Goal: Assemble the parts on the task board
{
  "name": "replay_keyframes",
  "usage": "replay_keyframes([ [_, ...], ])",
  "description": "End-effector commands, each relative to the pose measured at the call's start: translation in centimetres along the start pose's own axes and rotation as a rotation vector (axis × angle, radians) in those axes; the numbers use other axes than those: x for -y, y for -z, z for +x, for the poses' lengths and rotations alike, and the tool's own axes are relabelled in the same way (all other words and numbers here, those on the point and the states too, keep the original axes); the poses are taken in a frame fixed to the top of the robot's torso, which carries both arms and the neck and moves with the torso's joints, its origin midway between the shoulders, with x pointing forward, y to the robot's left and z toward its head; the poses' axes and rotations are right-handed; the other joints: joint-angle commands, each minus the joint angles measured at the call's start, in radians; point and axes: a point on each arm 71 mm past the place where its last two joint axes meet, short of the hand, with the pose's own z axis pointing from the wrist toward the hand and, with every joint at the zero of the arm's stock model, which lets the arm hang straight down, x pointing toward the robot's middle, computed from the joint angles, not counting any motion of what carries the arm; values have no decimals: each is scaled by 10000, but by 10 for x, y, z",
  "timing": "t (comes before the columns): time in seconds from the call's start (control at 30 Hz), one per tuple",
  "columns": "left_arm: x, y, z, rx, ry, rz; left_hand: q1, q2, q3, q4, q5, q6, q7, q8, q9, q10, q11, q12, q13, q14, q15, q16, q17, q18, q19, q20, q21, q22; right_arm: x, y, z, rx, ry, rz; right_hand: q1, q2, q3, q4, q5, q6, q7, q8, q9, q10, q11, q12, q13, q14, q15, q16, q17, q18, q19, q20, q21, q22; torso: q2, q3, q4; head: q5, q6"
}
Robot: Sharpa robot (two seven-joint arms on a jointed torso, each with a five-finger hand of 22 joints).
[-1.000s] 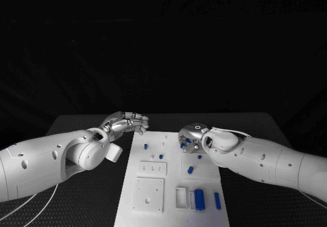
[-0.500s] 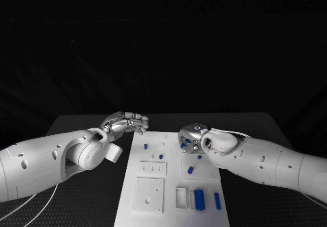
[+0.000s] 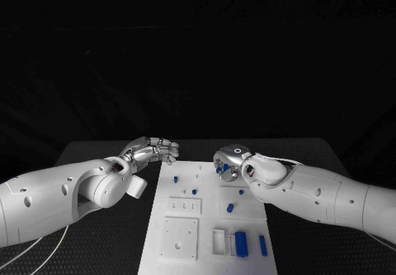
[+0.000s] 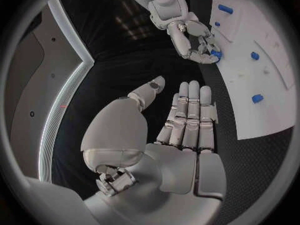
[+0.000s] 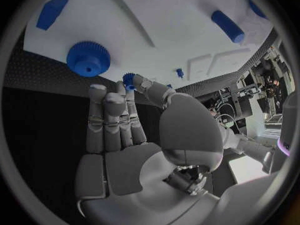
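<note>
Over board's [image 3: 206, 229] far end, head view: right hand [image 3: 227, 166] pinches small blue part [image 3: 220, 168]; left hand [image 3: 153, 150] empty, fingers loosely curled, beside board's far-left corner.
Left wrist view: fingers [image 4: 189, 115] straight, close together.
Right wrist view: part [image 5: 129, 80] at fingertips, gear [image 5: 88, 58] on board beyond. Part likely light, rigid, slick plastic; grip sides.

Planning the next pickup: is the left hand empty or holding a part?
Empty: the left hand shows a bare palm, fingers straight, nothing between them.

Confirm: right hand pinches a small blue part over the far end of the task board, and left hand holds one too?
Half right. The right hand does pinch a small blue part by the task board. The left hand holds nothing: the left wrist view shows its fingers straight and its palm bare.
</note>
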Motion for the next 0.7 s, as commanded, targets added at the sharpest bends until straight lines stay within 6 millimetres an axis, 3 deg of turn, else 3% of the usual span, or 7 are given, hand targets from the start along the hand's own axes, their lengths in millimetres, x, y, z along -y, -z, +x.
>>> replay_keyframes([
  [0.03, 3, -1, 2, -141, -1, 126, -100, -29, 47, -5, -58, -72, 212, -40, 10, -5, 41, -44, 18, -18, 68, -42, -5, 148, 5, -55, 48, -15, -2, -1, -5, 485, 154, 161, -2, -80, 73, 1, 63, 78, -13, 38, 20, 385, -73, 6, 6, -82, -168, 58, -11, 413, 45, -52, 52, 191, 8, 2, -17, 8, 27],
  [0.7, 4, -6, 9, -295, 8, 168, -106, -29, 58, -5, -61, -81, 218, -55, 18, -5, 44, -58, 27, -18, 68, -45, -3, 132, 3, -73, 59, -26, -21, -24, -9, 907, 241, 192, 19, -170, 230, 62, 62, 82, -14, 9, 19, 375, -69, -44, 47, -101, -165, 86, -41, 413, 34, -64, 89, 177, 51, 13, 57, 111, 78],
])
